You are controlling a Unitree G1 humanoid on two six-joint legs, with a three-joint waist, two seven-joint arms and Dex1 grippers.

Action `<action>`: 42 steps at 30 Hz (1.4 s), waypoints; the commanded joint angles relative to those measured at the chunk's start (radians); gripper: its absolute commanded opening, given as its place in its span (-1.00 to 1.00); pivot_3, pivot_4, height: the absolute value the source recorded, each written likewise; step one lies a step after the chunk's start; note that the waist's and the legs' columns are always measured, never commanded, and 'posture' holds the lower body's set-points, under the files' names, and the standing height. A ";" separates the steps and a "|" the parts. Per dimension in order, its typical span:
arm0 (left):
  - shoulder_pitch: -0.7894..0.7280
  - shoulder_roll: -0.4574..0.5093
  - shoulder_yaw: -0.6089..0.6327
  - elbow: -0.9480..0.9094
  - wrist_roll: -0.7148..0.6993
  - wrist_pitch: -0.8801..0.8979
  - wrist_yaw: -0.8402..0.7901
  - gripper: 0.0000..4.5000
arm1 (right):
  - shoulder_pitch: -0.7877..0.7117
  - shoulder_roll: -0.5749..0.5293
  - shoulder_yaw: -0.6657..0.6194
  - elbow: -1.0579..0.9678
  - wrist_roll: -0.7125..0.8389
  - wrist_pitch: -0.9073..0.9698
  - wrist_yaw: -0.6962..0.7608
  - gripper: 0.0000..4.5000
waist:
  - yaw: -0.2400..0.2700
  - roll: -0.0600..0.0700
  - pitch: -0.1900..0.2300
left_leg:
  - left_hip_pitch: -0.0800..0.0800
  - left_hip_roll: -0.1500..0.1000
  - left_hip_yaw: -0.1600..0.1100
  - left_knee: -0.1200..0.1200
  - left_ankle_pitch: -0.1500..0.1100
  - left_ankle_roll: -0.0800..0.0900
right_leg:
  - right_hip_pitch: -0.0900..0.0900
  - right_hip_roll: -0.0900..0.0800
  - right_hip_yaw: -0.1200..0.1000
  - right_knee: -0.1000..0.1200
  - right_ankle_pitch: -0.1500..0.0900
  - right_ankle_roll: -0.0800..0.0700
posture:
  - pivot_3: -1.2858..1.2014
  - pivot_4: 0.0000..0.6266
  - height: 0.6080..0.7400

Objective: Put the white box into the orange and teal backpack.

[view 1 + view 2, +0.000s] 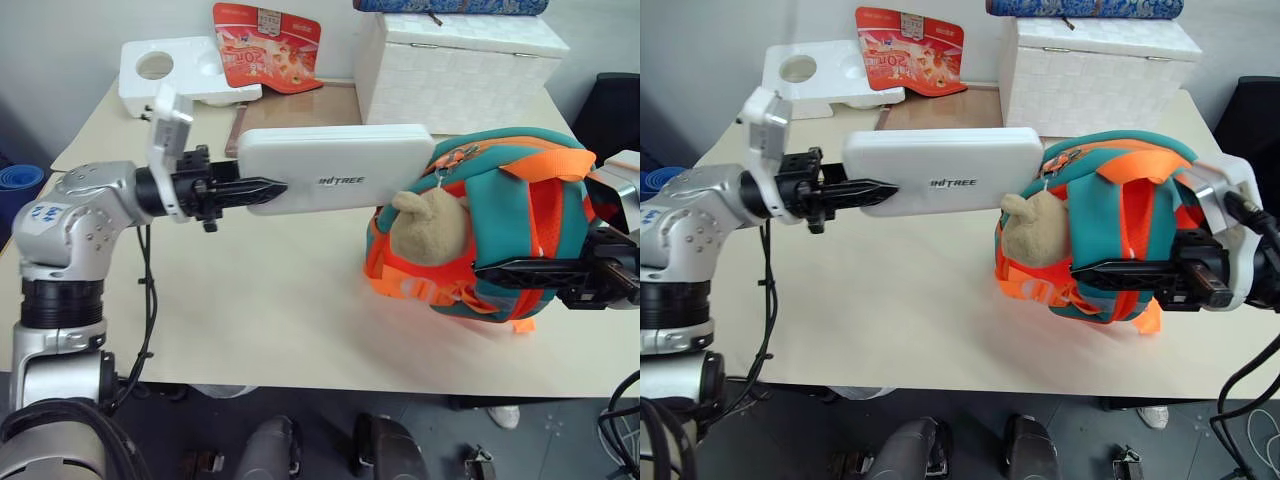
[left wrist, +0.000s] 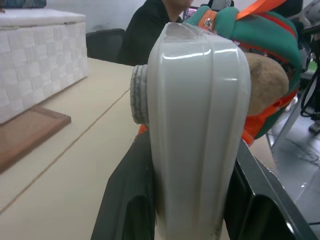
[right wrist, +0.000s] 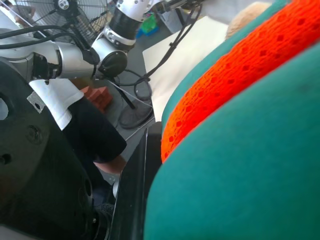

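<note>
A: Glossy white plastic, slim and flat with rounded corners: that is the white box (image 1: 335, 168), held level above the table (image 1: 260, 300). The left gripper (image 1: 262, 187) clamps one short end, a black finger on each broad face.

B: And its other end?

A: It meets the top of the orange and teal backpack (image 1: 500, 230), right by the zipper, just above the tan plush animal head (image 1: 430, 225). How far it has gone inside I cannot tell.

B: What is the backpack like?

A: Soft and rounded, teal padding with orange mesh panels and orange webbing straps. It stands on the table, and the right gripper (image 1: 1110, 270) is clamped shut on its teal fabric at the side away from the white box.

B: Anything behind the backpack?

A: A big white woven lidded box (image 1: 455, 65). Further along the table's back edge lie a white foam block (image 1: 180, 70) with a round hole and a red snack bag (image 1: 265, 45).
</note>
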 commanded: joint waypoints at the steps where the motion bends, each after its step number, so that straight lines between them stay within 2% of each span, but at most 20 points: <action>1: -0.056 0.000 -0.049 0.033 0.084 -0.123 -0.080 -0.45 | 0.008 -0.032 -0.041 -0.010 -0.002 -0.030 0.045 -0.98 | -0.002 0.000 0.000 | 0.000 0.000 0.001 0.000 0.000 0.000 | 0.000 0.000 0.000 -0.001 0.000 0.000 | 0.03 -0.52 1.00; 8: -0.129 0.011 -0.145 0.080 0.158 -0.203 -0.280 -0.45 | -0.015 -0.011 0.029 0.024 -0.081 -0.102 0.046 -0.98 | -0.004 0.000 0.000 | 0.000 0.000 0.000 0.001 0.000 0.001 | 0.000 0.000 -0.001 -0.001 0.001 0.001 | 0.03 -0.52 1.00; 12: -0.215 -0.058 -0.193 0.187 0.215 -0.238 -0.303 -0.45 | -0.029 0.010 0.079 0.016 -0.119 -0.147 0.046 -0.98 | -0.002 -0.001 0.000 | 0.000 0.000 0.001 0.001 0.000 0.001 | 0.000 0.000 -0.002 -0.001 0.001 0.001 | 0.03 -0.52 1.00; 16: -0.250 -0.216 -0.262 0.244 0.295 -0.245 -0.212 -0.45 | -0.059 0.050 0.113 -0.012 -0.124 -0.166 0.014 -0.98 | -0.001 -0.001 0.001 | -0.001 -0.001 0.000 0.002 0.000 0.002 | 0.000 0.000 -0.003 -0.001 0.001 0.002 | 0.03 -0.52 1.00; 21: -0.251 -0.415 -0.280 0.308 0.373 -0.258 -0.040 -0.45 | -0.088 0.094 0.132 -0.035 -0.125 -0.173 -0.046 -0.98 | -0.001 -0.002 0.001 | -0.004 -0.001 -0.002 0.003 0.000 0.004 | 0.000 -0.001 -0.003 -0.002 0.002 0.004 | 0.03 -0.52 1.00; 23: -0.249 -0.461 -0.271 0.315 0.391 -0.235 0.027 -0.13 | -0.086 0.108 0.132 -0.041 -0.132 -0.175 -0.070 -1.00 | -0.006 -0.002 0.001 | -0.005 -0.001 -0.002 0.003 0.000 0.004 | 0.000 -0.001 -0.003 -0.003 0.002 0.004 | 0.03 -0.52 1.00; 25: -0.226 -0.448 -0.238 0.253 0.362 -0.180 0.031 0.12 | -0.068 0.118 0.126 -0.054 -0.135 -0.177 -0.091 -1.00 | -0.011 -0.002 0.001 | -0.005 -0.001 -0.002 0.003 0.000 0.004 | -0.001 0.000 -0.003 -0.003 0.002 0.004 | 0.03 -0.52 1.00; 30: -0.101 -0.234 -0.164 0.041 0.337 -0.077 0.000 0.79 | -0.006 0.124 0.082 -0.090 -0.100 -0.169 -0.120 -1.00 | -0.027 -0.002 0.002 | -0.003 0.001 -0.002 0.002 0.000 0.001 | -0.004 0.001 -0.003 0.000 0.002 0.003 | 0.03 -0.52 1.00; 31: -0.055 -0.166 -0.110 -0.033 0.277 -0.023 -0.033 0.93 | 0.005 0.129 0.078 -0.094 -0.095 -0.170 -0.129 -1.00 | -0.027 -0.002 0.002 | -0.002 0.001 -0.002 0.002 0.000 0.001 | -0.004 0.001 -0.003 0.001 0.001 0.003 | 0.03 -0.52 1.00; 33: 0.006 -0.083 -0.036 -0.150 0.178 0.072 -0.065 0.98 | 0.021 0.132 0.072 -0.099 -0.091 -0.175 -0.137 -1.00 | -0.031 -0.002 0.002 | -0.002 0.001 -0.002 0.002 0.000 0.001 | -0.004 0.001 -0.002 0.001 0.001 0.003 | 0.03 -0.52 1.00; 35: 0.029 -0.056 0.021 -0.251 0.071 0.164 -0.057 0.98 | 0.024 0.139 0.074 -0.102 -0.088 -0.175 -0.150 -1.00 | -0.025 -0.002 0.002 | -0.003 0.001 -0.003 0.003 0.000 0.001 | -0.004 0.000 0.001 0.001 0.001 0.002 | 0.03 -0.52 1.00; 36: 0.021 -0.075 0.045 -0.303 0.003 0.223 -0.023 0.98 | 0.021 0.145 0.079 -0.104 -0.085 -0.175 -0.158 -1.00 | -0.016 -0.002 0.002 | -0.003 0.000 -0.004 0.003 0.000 0.001 | -0.003 0.000 0.001 0.001 0.001 0.002 | 0.03 -0.52 1.00; 38: -0.004 -0.137 0.039 -0.366 -0.038 0.270 0.062 0.98 | 0.013 0.152 0.088 -0.105 -0.077 -0.170 -0.169 -1.00 | 0.002 -0.002 0.002 | -0.003 -0.001 -0.006 0.004 0.000 0.002 | 0.000 -0.003 0.001 -0.001 0.002 0.003 | 0.03 -0.52 1.00; 42: -0.041 -0.242 -0.049 -0.336 0.055 0.233 0.211 0.98 | -0.006 0.153 0.098 -0.100 -0.070 -0.164 -0.177 -1.00 | 0.013 -0.002 0.002 | 0.003 -0.003 -0.011 0.004 -0.001 0.004 | 0.012 -0.006 0.000 -0.009 0.004 0.006 | 0.03 -0.52 1.00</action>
